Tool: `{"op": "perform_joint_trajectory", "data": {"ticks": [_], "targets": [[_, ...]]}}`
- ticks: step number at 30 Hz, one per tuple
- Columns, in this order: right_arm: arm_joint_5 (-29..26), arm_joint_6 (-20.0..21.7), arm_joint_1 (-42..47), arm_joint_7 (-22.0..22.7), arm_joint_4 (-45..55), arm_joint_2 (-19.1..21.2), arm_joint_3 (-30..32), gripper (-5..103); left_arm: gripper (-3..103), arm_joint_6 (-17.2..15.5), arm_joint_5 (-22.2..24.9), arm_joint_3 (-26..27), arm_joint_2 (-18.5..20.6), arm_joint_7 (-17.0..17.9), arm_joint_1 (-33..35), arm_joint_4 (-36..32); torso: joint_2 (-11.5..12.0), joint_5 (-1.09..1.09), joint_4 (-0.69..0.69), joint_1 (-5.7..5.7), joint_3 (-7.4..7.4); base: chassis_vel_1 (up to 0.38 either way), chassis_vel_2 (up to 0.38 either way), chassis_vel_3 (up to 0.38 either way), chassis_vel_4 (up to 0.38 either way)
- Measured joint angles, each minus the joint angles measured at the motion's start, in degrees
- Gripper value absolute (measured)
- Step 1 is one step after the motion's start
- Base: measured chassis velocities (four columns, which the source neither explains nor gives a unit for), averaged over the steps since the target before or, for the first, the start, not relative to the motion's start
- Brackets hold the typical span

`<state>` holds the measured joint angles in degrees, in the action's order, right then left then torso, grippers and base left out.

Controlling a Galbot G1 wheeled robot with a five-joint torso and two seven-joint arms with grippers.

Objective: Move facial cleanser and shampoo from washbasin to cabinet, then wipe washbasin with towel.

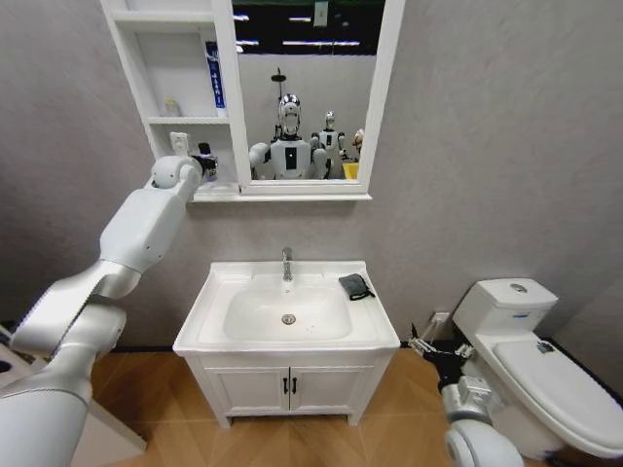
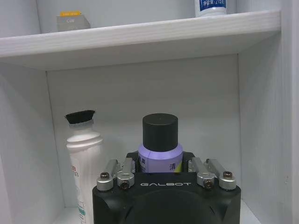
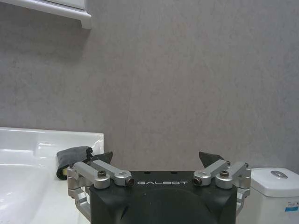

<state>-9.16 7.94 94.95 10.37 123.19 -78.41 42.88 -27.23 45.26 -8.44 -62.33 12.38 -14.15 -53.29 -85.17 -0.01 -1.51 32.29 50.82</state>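
Left arm reached into the cabinet's lowest shelf, upper left of the head view.

The cabinet (image 1: 226,117) held a blue tube on its middle shelf; below stood a white bottle (image 2: 84,158) and a purple, black-capped bottle (image 2: 160,144), which the left gripper (image 2: 161,170) had its jaws closed around. The dark towel (image 1: 355,285) lay folded on the washbasin (image 1: 219,292), right of the tap. The right gripper (image 3: 156,163) hung low right, jaws wide apart and empty.

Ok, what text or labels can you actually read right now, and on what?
"GALBOT" on the left tool body, at the purple bottle.
"GALBOT" on the right tool body.
Purple bottle label: one character, unclear.
White bottle print: too small.
Blue-and-white tube: digits, blurred.
Grey box: unreadable.
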Motion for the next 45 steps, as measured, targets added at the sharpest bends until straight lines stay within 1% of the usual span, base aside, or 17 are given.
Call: {"op": "perform_joint_trajectory", "data": {"ticks": [2,6,14,24,25,26,27,29,30,32,33,36,38,39,41,42,45], "targets": [[-0.1,0.0,0.0,0.0,0.0,0.0,0.0,100,43,0.3,-0.3,0.2,-0.3,-0.2,0.0,0.5,0.0,0.01,0.0,0.0,0.0,0.0,0.0,0.0,0.0],[-0.3,0.0,0.0,0.0,0.0,0.2,0.1,100,43,2.4,-2.2,0.9,-1.3,-1.3,0.0,2.7,0.0,0.01,0.0,0.0,0.0,0.0,0.0,0.0,0.0],[-0.5,0.0,-0.1,0.0,0.1,0.4,0.2,100,43,2.9,-3.2,1.5,-1.8,-1.4,0.5,3.5,0.0,0.01,0.0,0.0,0.0,0.0,0.0,0.0,0.0],[-0.5,0.0,-0.3,-0.1,0.1,0.8,0.1,100,43,4.8,-5.5,2.8,-3.1,-2.2,0.5,6.2,0.0,0.01,0.0,0.0,0.0,0.0,0.0,0.0,0.0],[-0.5,0.1,-0.3,-0.1,0.1,0.9,0.1,100,40,4.8,-5.6,3.0,-3.3,-2.2,0.6,6.3,0.0,0.01,0.0,0.0,0.0,0.0,0.0,0.0,0.0],[-0.6,0.1,-0.3,-0.1,0.1,1.0,0.1,100,45,4.8,-5.7,3.2,-3.5,-2.2,0.7,6.3,0.0,0.01,0.0,0.0,-0.01,0.0,0.0,0.0,0.0],[-0.6,0.1,-0.3,-0.1,0.1,1.0,0.1,100,45,4.8,-5.7,3.2,-3.5,-2.2,0.7,6.3,0.0,0.01,0.0,0.0,-0.01,0.0,0.0,0.0,0.0],[-0.6,0.1,-0.3,-0.1,0.1,1.1,0.2,100,56,4.9,-6.0,3.4,-3.7,-2.2,0.9,6.4,0.0,0.01,-0.01,0.0,0.0,0.0,0.0,0.0,0.0],[-0.6,0.1,-0.3,-0.1,0.1,1.1,0.2,100,56,4.9,-6.0,3.4,-3.7,-2.2,0.9,6.4,0.0,0.01,-0.01,0.0,0.0,0.0,0.0,0.0,0.0],[-0.6,0.1,-0.3,-0.1,-0.1,1.1,0.1,100,67,5.1,-6.4,3.6,-3.9,-2.2,1.2,6.5,0.0,0.01,-0.01,0.0,0.0,0.0,0.0,0.0,0.0],[-0.6,0.1,-0.3,-0.1,-0.1,1.1,0.1,100,67,5.1,-6.4,3.6,-3.9,-2.2,1.2,6.5,0.0,0.01,-0.01,0.0,0.0,0.0,0.0,0.0,0.0],[-0.5,0.0,-0.2,-0.1,-0.3,0.9,0.0,100,82,5.1,-6.6,3.7,-3.9,-2.1,1.4,6.5,0.0,0.01,0.0,0.0,0.0,0.0,0.0,0.0,0.0],[-0.5,-0.1,-0.2,-0.1,-0.3,0.9,-0.1,100,82,5.2,-6.7,3.8,-3.8,-2.0,1.4,6.6,0.0,0.01,-0.01,0.0,0.0,0.0,0.0,0.0,0.0],[-0.4,-0.2,-0.1,-0.1,-0.3,1.0,-0.1,100,93,5.3,-6.7,3.9,-3.7,-1.9,1.5,6.5,0.0,0.01,-0.01,0.0,0.0,0.0,0.0,0.0,0.0],[-0.4,-0.2,-0.1,-0.1,-0.3,1.0,-0.1,100,93,5.3,-6.8,3.9,-3.6,-1.8,1.6,6.3,0.0,0.01,0.0,0.0,0.0,0.0,0.0,0.0,0.0],[-0.4,-0.3,-0.1,-0.1,-0.2,1.0,-0.1,100,99,5.3,-6.7,4.0,-3.3,-1.8,1.8,5.6,0.0,0.01,0.0,0.0,0.0,0.0,0.0,0.0,0.0],[-0.4,-0.3,-0.1,-0.2,0.0,1.1,-0.2,100,100,5.3,-6.6,4.3,-2.7,-1.3,2.4,4.0,0.0,0.01,-0.01,0.0,0.0,0.0,0.0,0.0,0.0]]}}
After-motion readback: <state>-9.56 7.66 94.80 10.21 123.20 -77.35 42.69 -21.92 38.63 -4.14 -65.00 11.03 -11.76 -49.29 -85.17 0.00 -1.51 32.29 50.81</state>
